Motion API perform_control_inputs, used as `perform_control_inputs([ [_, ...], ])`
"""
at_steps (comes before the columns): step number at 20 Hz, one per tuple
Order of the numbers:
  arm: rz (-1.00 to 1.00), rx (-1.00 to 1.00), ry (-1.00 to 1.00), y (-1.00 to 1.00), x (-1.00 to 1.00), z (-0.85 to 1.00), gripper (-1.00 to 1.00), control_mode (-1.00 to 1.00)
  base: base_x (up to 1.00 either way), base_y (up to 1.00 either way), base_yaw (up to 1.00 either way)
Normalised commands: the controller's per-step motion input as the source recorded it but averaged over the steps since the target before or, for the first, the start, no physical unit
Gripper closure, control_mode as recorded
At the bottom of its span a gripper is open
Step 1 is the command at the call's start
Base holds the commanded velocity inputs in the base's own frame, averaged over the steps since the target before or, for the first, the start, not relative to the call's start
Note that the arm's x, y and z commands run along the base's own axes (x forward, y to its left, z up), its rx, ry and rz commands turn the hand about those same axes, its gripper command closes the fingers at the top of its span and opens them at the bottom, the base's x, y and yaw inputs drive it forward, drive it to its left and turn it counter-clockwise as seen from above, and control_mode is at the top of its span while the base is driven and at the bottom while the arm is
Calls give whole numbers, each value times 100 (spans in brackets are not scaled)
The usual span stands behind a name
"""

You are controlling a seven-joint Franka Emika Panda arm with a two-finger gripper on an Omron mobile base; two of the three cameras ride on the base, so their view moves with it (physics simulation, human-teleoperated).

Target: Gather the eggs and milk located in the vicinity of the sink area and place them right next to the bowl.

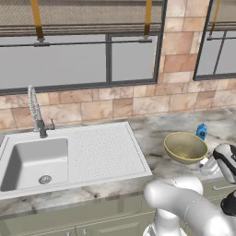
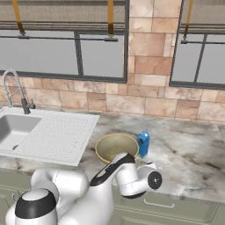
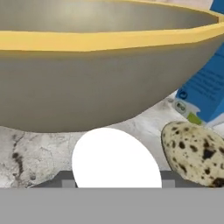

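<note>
White egg (image 3: pixel 116 157) pinched across its middle by the gripper (image 3: pixel 117 181), dark tips touching either flank. Low at the foot of the bowl (image 3: pixel 105 87), just beside its outer wall; resting on the counter (image 3: pixel 35 148) or a shade above it, hard to tell. Probably light, thin-shelled, smooth and rounded: prone to squirting out of flat pads, prone to cracking under a hard squeeze. Best held right there, at the widest girth, gently. Better set down softly than dropped, since likely to roll on stone.

Just to one side, a speckled egg (image 3: pixel 194 153), tan with dark flecks, already lying on the counter near the bowl. Behind it the milk (image 3: pixel 205 92), a bright blue carton, boxy, flat-faced, standing upright (image 2: pixel 143 144) just beside the bowl's rim (image 2: pixel 116 147). Stiff-looking card, easy flat sides for a grip.

Bowl wide, round, dull olive with a lighter yellow lip, matte. Counter grey-veined marble, glossy. Well off toward the far end, the white sink (image 1: pixel 34 161) with ribbed drainboard and coil-spring steel faucet (image 1: pixel 34 110).
</note>
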Motion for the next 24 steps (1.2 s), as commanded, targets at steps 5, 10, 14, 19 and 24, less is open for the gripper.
perform_control_inputs([
  [5,0,6,4,0,32,0,100,-100,0,0,0],
  [10,0,0,2,0,1,0,-100,-100,0,0,0],
  [14,0,0,0,-4,-14,0,-100,-100,0,0,0],
  [19,0,0,0,0,-31,0,-100,-100,0,0,0],
  [24,0,0,-1,0,-39,26,-100,-100,0,0,0],
])
